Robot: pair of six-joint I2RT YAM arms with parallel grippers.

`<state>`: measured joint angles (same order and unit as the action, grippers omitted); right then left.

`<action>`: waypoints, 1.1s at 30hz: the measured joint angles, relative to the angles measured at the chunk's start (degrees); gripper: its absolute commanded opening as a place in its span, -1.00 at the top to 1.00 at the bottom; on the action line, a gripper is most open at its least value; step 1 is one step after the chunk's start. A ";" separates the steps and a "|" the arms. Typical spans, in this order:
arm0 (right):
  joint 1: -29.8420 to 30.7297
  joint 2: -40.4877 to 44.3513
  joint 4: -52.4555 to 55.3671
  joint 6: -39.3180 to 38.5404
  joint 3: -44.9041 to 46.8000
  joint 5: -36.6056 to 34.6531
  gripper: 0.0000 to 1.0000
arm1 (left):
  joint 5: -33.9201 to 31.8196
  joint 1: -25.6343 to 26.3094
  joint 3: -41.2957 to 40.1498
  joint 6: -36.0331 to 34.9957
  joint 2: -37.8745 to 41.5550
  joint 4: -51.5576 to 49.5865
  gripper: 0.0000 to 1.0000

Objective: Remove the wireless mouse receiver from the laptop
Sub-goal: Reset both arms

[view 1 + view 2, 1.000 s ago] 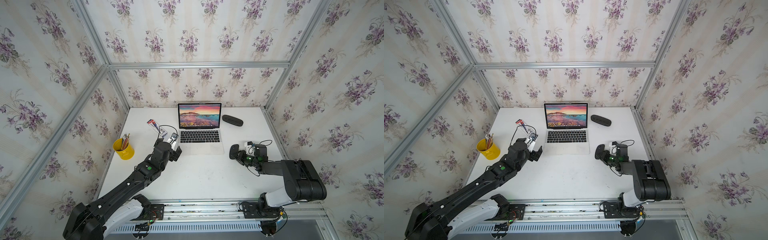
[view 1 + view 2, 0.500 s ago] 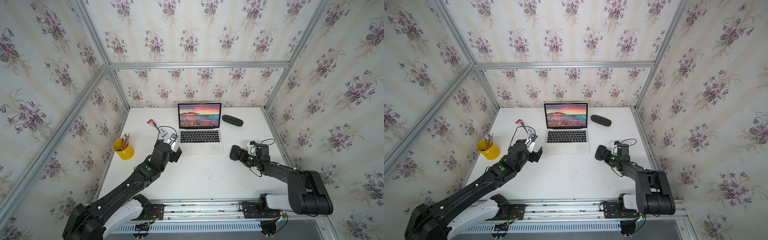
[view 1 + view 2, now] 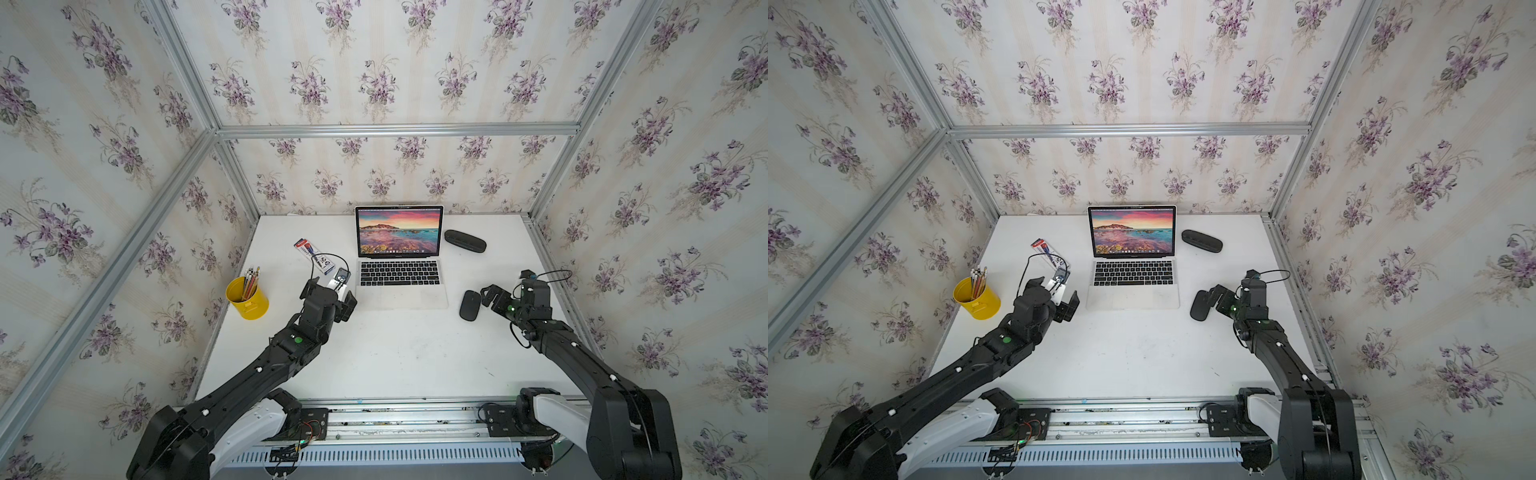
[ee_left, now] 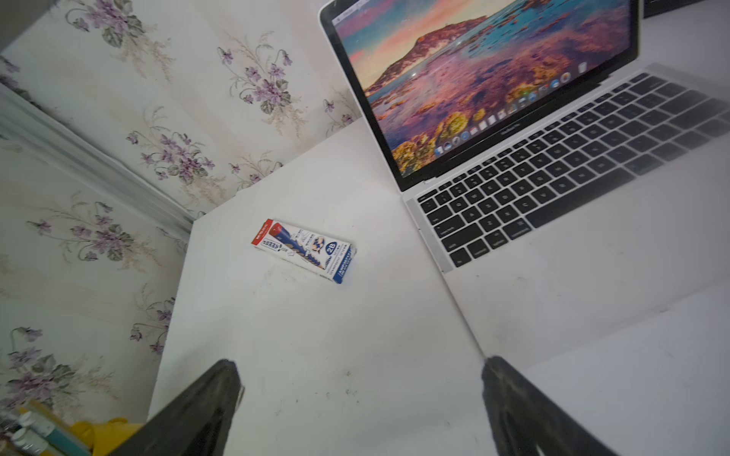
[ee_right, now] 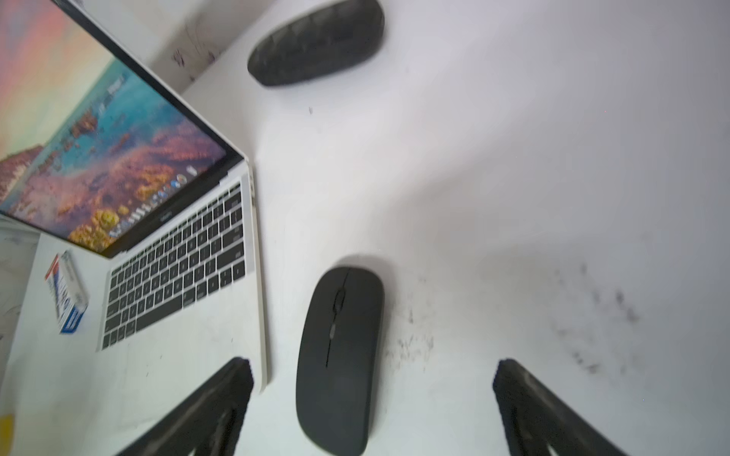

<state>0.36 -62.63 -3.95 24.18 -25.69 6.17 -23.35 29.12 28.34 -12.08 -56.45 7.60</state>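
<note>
Silver laptop (image 3: 401, 296), one black mouse (image 3: 470, 305), one case (image 3: 465, 241), left pincer (image 4: 358, 363), right pincer (image 5: 371, 361), both spread, empty

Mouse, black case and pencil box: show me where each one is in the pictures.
mouse (image 5: 339, 355): right wrist view, middle of its top shell.
black case (image 3: 465, 241): in a top view, middle of its lid.
pencil box (image 4: 304, 250): left wrist view, centre of its printed face.

One marking is legible: "2B", printed in a blue circle on the pencil box (image 4: 304, 250), which lies on the table (image 4: 316, 335) ahead of the left pincer (image 4: 359, 361). Other print on the box, and the bezel lettering and key legends of the laptop (image 4: 592, 276), cannot be read.
</note>
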 measured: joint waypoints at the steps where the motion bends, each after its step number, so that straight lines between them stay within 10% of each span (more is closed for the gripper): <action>1: 0.00 0.70 -3.58 -1.62 1.05 -2.45 -1.00 | -0.35 -1.38 -0.50 -0.96 -0.79 2.43 -0.98; 7: 0.55 -0.70 -32.24 -10.43 15.89 -13.44 -1.00 | 2.29 -11.63 -4.22 -2.82 -3.28 14.12 -0.97; 14: 0.66 -21.29 -65.29 -17.53 19.19 -15.96 -1.00 | 14.29 -26.10 -6.88 3.93 -10.71 25.44 -0.97; 24: 1.22 -25.59 -71.14 -20.81 14.40 -12.74 -1.00 | 26.10 -29.53 -9.88 7.74 -31.98 39.41 -0.98; 33: 1.22 -25.59 -71.49 -21.24 14.49 -11.85 -1.00 | 32.24 -29.51 -7.82 6.47 -31.41 43.71 -0.98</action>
<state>1.58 -88.23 -75.44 2.94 -11.20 -5.67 8.88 -0.38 20.51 -5.61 -87.85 51.31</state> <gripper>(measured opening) 0.998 0.990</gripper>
